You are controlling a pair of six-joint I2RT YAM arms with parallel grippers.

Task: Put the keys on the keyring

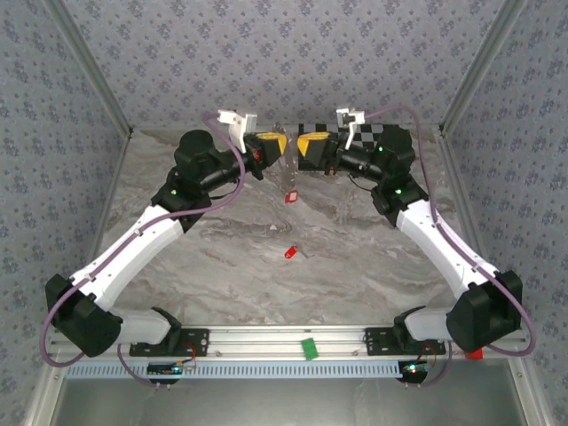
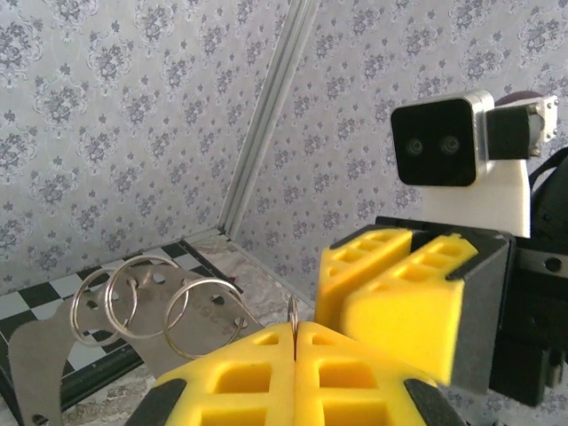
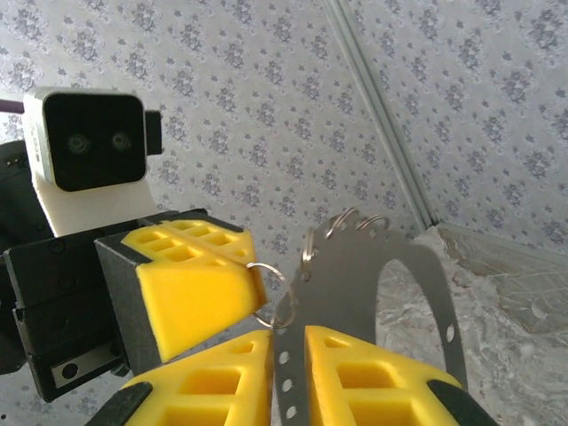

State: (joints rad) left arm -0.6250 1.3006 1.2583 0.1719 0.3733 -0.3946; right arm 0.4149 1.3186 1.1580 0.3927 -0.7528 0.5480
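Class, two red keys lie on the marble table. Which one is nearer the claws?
The far key, close to the gap between left claw and right claw; the other key lies clearly farther from both.

Two red-headed keys lay flat, well apart, on the marble worktop (image 1: 355, 266): one key (image 1: 289, 253) near its centre, another key (image 1: 289, 196) toward the far edge. The thin silver keyring (image 2: 292, 311) stood upright, pinched in the left gripper (image 2: 294, 332).
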